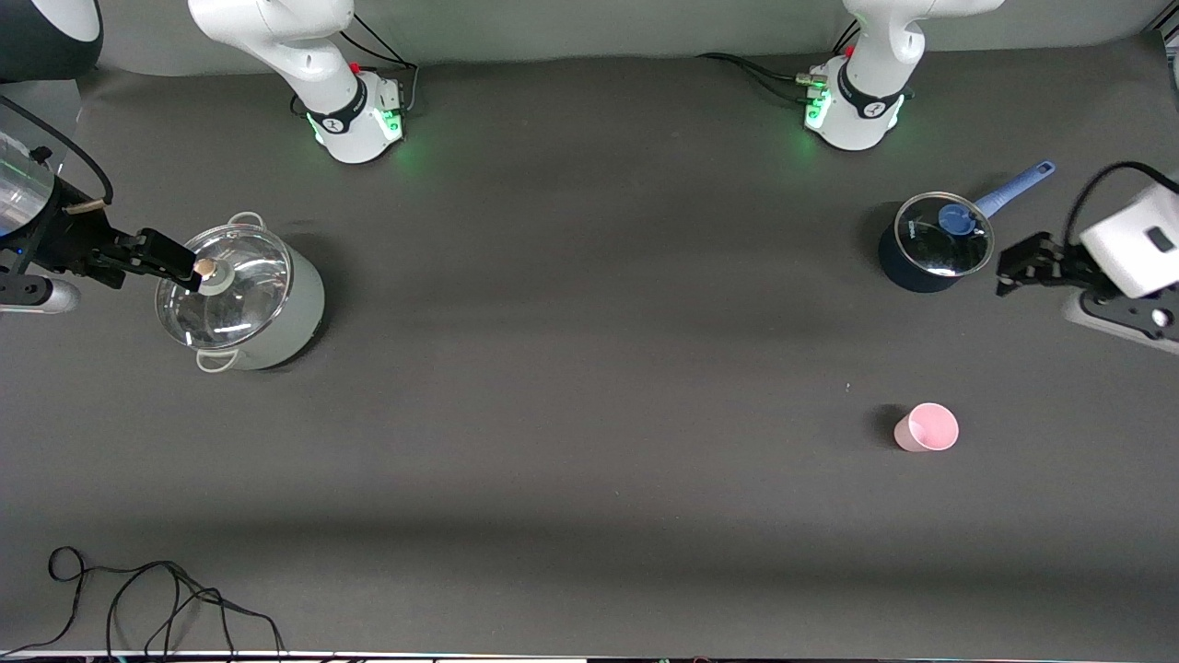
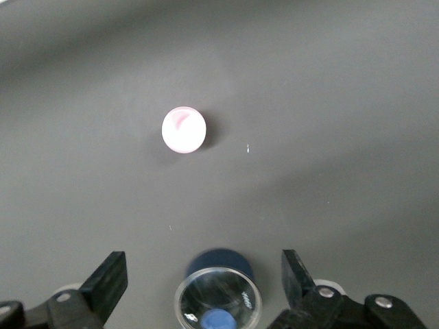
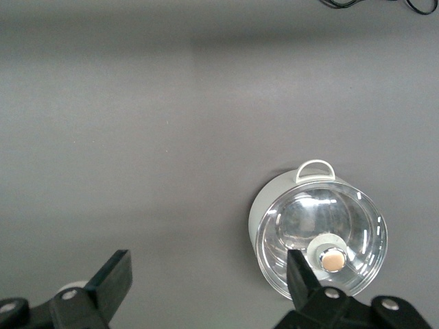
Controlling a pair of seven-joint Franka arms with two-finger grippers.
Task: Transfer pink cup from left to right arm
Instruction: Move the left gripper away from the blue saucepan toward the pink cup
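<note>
Pale pink, the pink cup point(image 1: 926, 428) stands upright on the dark surface point(image 1: 589, 368) at lower right of the front view, free of both hands. Left hand point(image 1: 1004, 272) hangs at the right edge beside the blue saucepan point(image 1: 932, 244); right hand point(image 1: 189, 267) at the left edge over the grey pot point(image 1: 244, 299).

Left wrist view: cup point(image 2: 183, 129) upper centre, saucepan point(image 2: 218, 295) at the bottom between spread fingers point(image 2: 110, 277); hand released.

Right wrist view: pot point(image 3: 319, 236) lower right; fingers point(image 3: 113, 277) apart, apparently gripping nothing.
</note>
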